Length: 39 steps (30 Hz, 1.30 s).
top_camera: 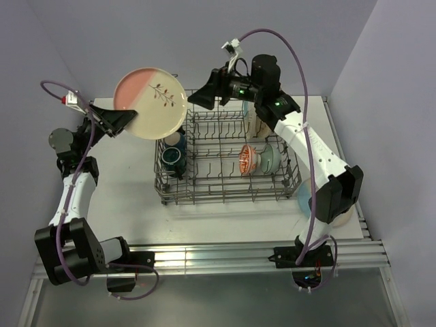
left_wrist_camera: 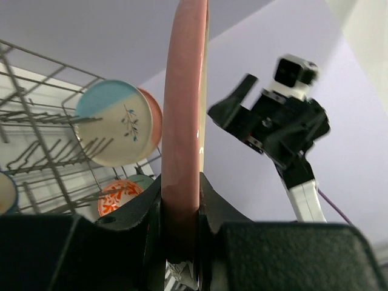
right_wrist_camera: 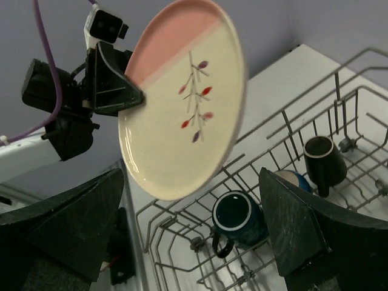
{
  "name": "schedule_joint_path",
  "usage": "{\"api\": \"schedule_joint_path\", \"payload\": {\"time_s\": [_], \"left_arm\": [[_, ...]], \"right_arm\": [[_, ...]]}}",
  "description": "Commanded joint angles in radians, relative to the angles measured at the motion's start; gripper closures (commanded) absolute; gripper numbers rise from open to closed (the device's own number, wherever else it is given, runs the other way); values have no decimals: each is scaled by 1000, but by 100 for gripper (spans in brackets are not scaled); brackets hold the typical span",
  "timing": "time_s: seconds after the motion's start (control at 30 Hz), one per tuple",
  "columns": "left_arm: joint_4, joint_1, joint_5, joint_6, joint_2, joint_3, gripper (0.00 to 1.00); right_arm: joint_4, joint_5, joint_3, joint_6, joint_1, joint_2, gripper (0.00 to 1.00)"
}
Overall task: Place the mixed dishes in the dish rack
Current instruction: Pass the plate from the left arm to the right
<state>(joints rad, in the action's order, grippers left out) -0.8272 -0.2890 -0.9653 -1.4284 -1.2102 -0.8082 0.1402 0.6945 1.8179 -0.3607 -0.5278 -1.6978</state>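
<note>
My left gripper (top_camera: 126,120) is shut on the rim of a pink and cream plate (top_camera: 150,102) with a twig motif, held in the air above the back left corner of the dish rack (top_camera: 204,194). In the left wrist view the plate's rim (left_wrist_camera: 185,109) is pinched edge-on between the fingers (left_wrist_camera: 136,215). My right gripper (top_camera: 199,95) hangs open just right of the plate, facing it without touching. From the right wrist the plate (right_wrist_camera: 185,100) shows above the rack. In the rack are a teal mug (right_wrist_camera: 239,218), a black mug (right_wrist_camera: 324,160), an orange-red bowl (top_camera: 248,159), a pale green bowl (top_camera: 268,159) and a light blue plate (left_wrist_camera: 115,124).
A pink plate (left_wrist_camera: 153,115) stands behind the light blue one in the rack. Another light blue plate (top_camera: 304,199) lies on the table right of the rack, partly under the right arm. Walls close in at the back and both sides.
</note>
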Motion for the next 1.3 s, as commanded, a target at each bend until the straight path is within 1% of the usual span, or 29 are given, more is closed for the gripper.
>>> {"api": "schedule_joint_path", "payload": {"time_s": [0.0,0.07,0.13,0.27,0.3,0.37,0.4,0.47,0.5,0.63,0.67,0.7,0.77,0.83,0.87,0.93,0.97,1.0,1.03,1.1,1.13,1.17,1.23,1.27], "left_arm": [[-164,65,7,20,8,-69,100],[-165,96,8,32,-2,-69,100],[-164,152,16,49,-11,-68,100],[-159,192,23,68,-32,-66,100],[-159,212,25,75,-38,-71,100],[-159,238,27,79,-55,-75,100],[-156,244,31,86,-60,-77,100],[-153,257,37,94,-68,-74,100],[-155,258,45,95,-71,-72,100],[-164,272,48,95,-87,-71,100],[-165,278,50,98,-94,-71,100],[-165,281,53,100,-97,-69,100],[-170,281,59,102,-104,-68,100],[-174,281,63,103,-110,-68,100],[-176,284,63,106,-120,-68,100],[-179,312,65,108,-132,-72,100],[-181,315,65,108,-137,-72,100],[-182,317,65,108,-140,-74,100],[-182,317,65,108,-141,-72,100],[-182,318,65,109,-147,-69,99],[-176,318,63,109,-149,-71,98],[-170,317,63,112,-150,-72,90],[-124,318,60,123,-144,-77,79],[-101,317,60,150,-140,-86,67]], "right_arm": [[-105,198,-41,-188,61,16,0],[-120,229,-60,-207,74,17,1],[-105,243,-72,-205,78,12,2],[-126,260,-104,-222,78,10,8],[-135,278,-127,-234,78,10,12],[-178,298,-155,-270,77,6,17],[-185,310,-164,-276,78,4,23],[-226,327,-193,-303,78,6,28],[-237,339,-201,-314,78,10,32],[-263,359,-224,-327,77,12,37],[-267,364,-230,-331,77,10,39],[-274,367,-232,-340,77,10,43],[-289,372,-241,-351,77,10,45],[-307,381,-244,-372,75,4,49],[-318,395,-255,-379,72,3,53],[-355,408,-265,-411,69,-3,66],[-364,424,-269,-420,69,-5,76],[-378,431,-270,-438,69,-10,94],[-387,435,-272,-442,71,-10,100],[-373,438,-266,-414,72,-7,100],[-341,436,-258,-397,72,-5,100],[-324,433,-244,-382,74,-3,100],[-289,422,-232,-345,78,3,100],[-283,419,-221,-337,84,6,100]]}}
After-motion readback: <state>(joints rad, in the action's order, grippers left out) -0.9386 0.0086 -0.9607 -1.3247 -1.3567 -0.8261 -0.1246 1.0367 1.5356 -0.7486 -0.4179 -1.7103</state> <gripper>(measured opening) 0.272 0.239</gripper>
